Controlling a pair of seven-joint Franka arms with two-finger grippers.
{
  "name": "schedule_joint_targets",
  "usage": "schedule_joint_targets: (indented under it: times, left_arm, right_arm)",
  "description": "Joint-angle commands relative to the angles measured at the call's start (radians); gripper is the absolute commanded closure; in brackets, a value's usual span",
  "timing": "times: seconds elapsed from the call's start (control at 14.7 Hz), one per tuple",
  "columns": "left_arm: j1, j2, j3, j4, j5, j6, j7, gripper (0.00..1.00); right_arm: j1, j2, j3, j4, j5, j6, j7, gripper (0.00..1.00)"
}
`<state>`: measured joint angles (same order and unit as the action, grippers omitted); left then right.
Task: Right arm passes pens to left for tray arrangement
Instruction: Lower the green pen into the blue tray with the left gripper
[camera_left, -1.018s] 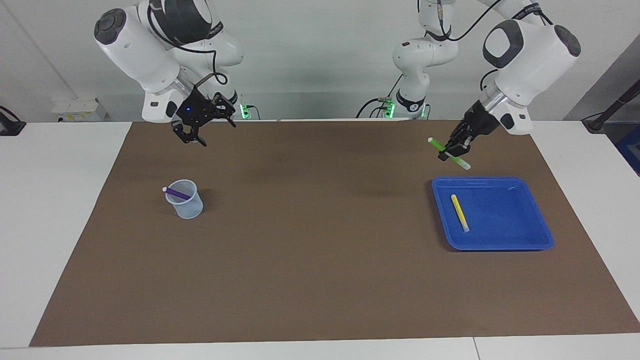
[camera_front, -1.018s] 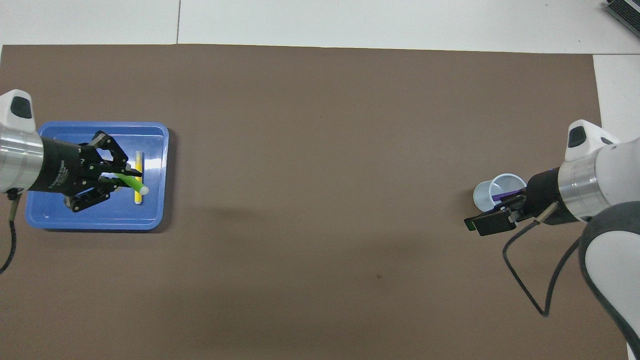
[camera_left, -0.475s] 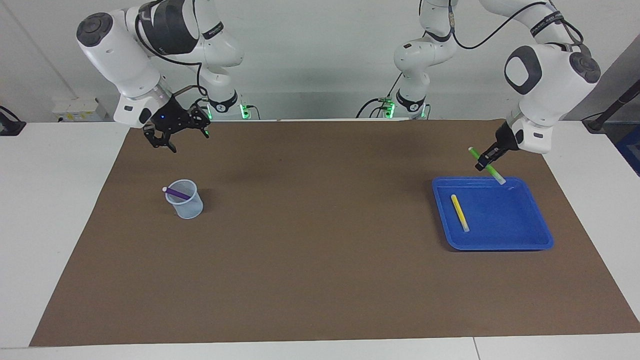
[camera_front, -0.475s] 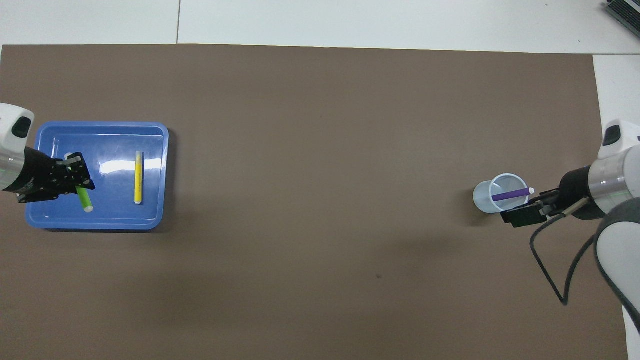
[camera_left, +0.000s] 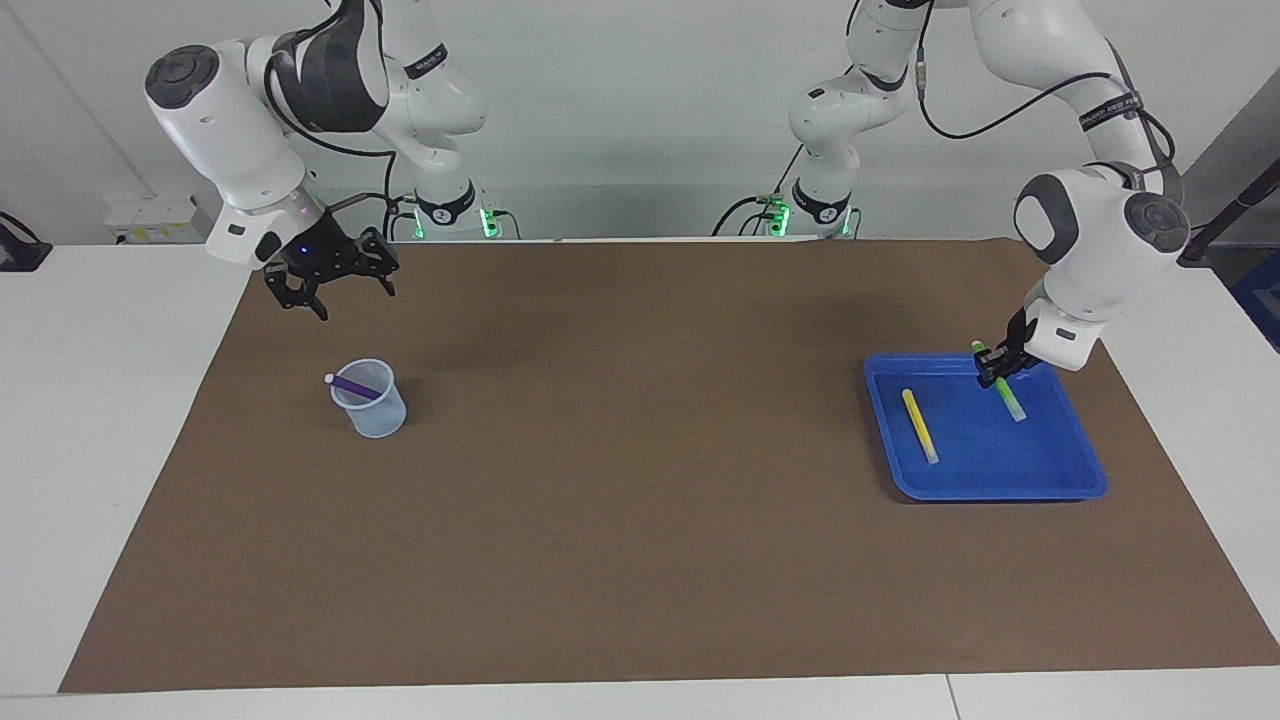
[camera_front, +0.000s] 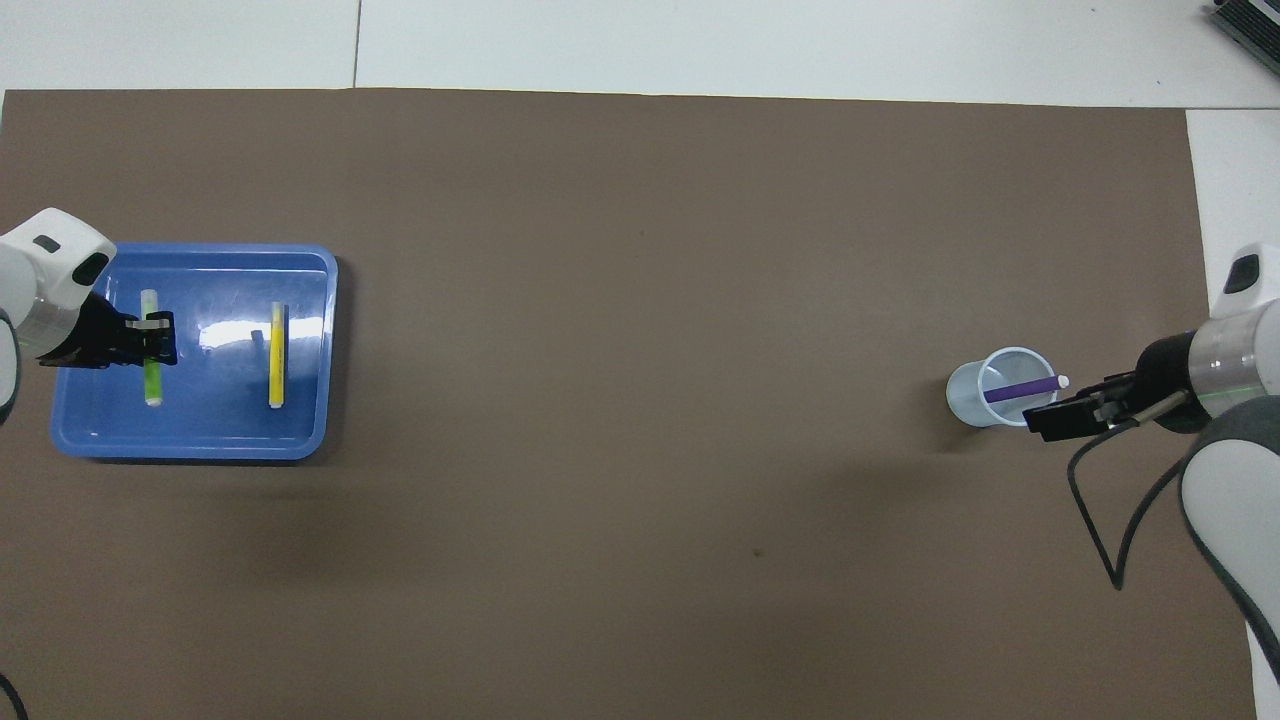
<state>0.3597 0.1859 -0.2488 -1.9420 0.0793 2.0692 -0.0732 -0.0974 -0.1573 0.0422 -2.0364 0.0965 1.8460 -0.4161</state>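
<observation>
3 pens: yellow pen in tray (camera_left: 1000, 485), green pen above it, frame right; purple pen (camera_left: 354, 384) in cup (camera_left: 370, 400), frame left. Left gripper (camera_left: 993, 368) fingers held green, hiding its middle. Right gripper (camera_left: 330, 285) fingers spread, empty, above cup.

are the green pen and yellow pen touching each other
Apart. The overhead view shows the slim green marker pen held above the tray and slim yellow marker pen lying in it, parallel, with bare floor of the shallow blue plastic tray between them.
</observation>
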Motion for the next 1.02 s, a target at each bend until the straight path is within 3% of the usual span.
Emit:
schedule_joint_targets:
  times: [0.0, 0.14, 0.88, 0.95]
  left_arm:
    - [0.011, 0.094, -0.014, 0.05, 0.06, 0.048, 0.035, 1.0]
    - [-0.001, 0.167, -0.014, 0.086, 0.103, 0.074, 0.047, 1.0]
    - [0.01, 0.179, -0.015, 0.026, 0.103, 0.137, 0.067, 1.0]
    - [0.011, 0.178, -0.015, 0.022, 0.103, 0.137, 0.067, 0.84]
  right_arm:
    - [-0.016, -0.015, 0.008, -0.045, -0.047, 0.053, 0.023, 0.0]
    - [-0.027, 0.004, 0.008, -0.048, -0.069, 0.062, 0.068, 0.0]
    - [-0.031, 0.074, 0.008, -0.074, -0.12, 0.154, 0.226, 0.0]
    - [-0.031, 0.079, 0.008, -0.073, -0.123, 0.162, 0.23, 0.0]
